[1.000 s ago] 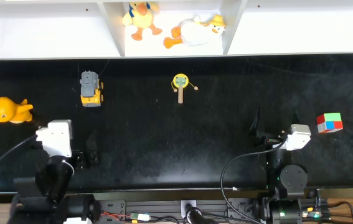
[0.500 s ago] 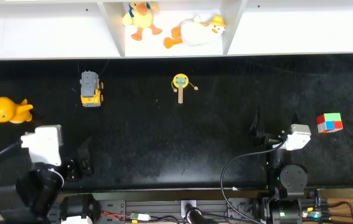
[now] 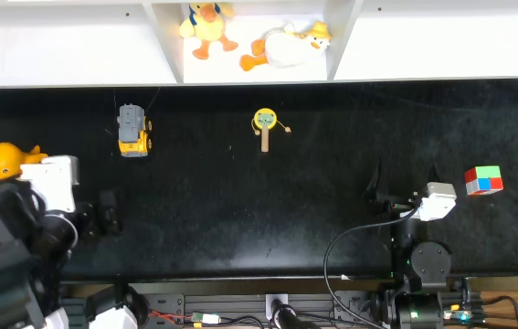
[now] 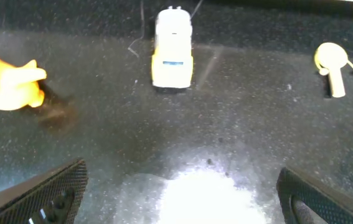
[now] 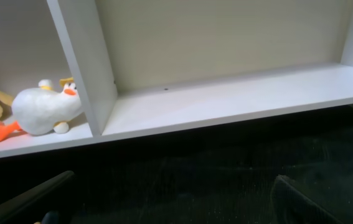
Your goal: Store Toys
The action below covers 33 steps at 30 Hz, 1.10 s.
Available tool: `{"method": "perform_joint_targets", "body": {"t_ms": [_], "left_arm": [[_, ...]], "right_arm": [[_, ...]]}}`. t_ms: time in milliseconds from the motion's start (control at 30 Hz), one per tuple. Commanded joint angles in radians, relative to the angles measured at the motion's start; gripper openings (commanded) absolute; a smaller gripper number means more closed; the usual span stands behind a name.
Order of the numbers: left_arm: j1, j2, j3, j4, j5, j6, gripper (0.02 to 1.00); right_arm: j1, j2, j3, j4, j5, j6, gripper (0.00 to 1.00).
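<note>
— Hovering at lower left of the top view, the left gripper (image 3: 101, 215) is holding its fingers spread wide, nothing btwn them. The right gripper (image 3: 375, 195) is sitting at lower right, fingers also spread & empty, facing the white shelf (image 5: 226, 99).

— And the toys, where are they lying?

— Four are waiting on the black mat (image 3: 332, 155): orange toy duck (image 3: 1, 163) at far left, well beneath the left arm's wrist; toy truck (image 3: 132, 130) up & right of it; rattle drum (image 3: 265, 123) at upper centre; colour cube (image 3: 483, 180) at far right. A yellow plush duck (image 3: 206, 26) & a white plush duck (image 3: 286, 46) are already lying in the shelf's middle bay, top centre.

— So what's threatening to go wrong?

— Imo the wrist is high above the orange toy duck, so dropping w/o re-aiming is prob. shoving it off. It's looking round & smooth, so an off-centre pinch is likely squirting it out. The toy truck is standing on wheels, so a one-sided touch is sending it rolling. Also the middle bay is filling up: a sloppy drop-off is risking clipping a divider or knocking a plush out.
</note>
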Motion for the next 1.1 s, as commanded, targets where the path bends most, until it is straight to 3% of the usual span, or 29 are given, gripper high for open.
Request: {"method": "perform_joint_targets", "body": {"t_ms": [33,200,433,600,800,967,1100], "left_arm": [[0.111,0.067,0.027,-0.002,0.127,0.136,0.993],[0.212,0.147,0.027,-0.014,0.162,0.237,0.993],[0.44,0.196,0.027,-0.027,0.261,0.491,0.993],[0.566,0.23,0.034,-0.014,0.27,0.543,0.993],[0.651,0.308,0.125,-0.051,0.18,0.577,0.993],[0.664,0.38,0.176,-0.031,0.169,0.624,0.993],[0.663,0.42,0.176,-0.008,0.104,0.687,0.996]], "right_arm": [[0.0,-0.01,-0.014,0.004,-0.007,0.005,0.996],[0.0,-0.01,-0.014,0.003,-0.007,0.005,0.996],[0.0,-0.01,-0.014,0.003,-0.007,0.005,0.993],[0.0,-0.01,-0.014,0.004,-0.007,0.005,0.996],[0.0,-0.01,-0.014,0.004,-0.007,0.005,0.993],[0.0,-0.01,-0.014,0.004,-0.007,0.005,0.991],[0.0,-0.01,-0.014,0.003,-0.007,0.005,0.996]]}}
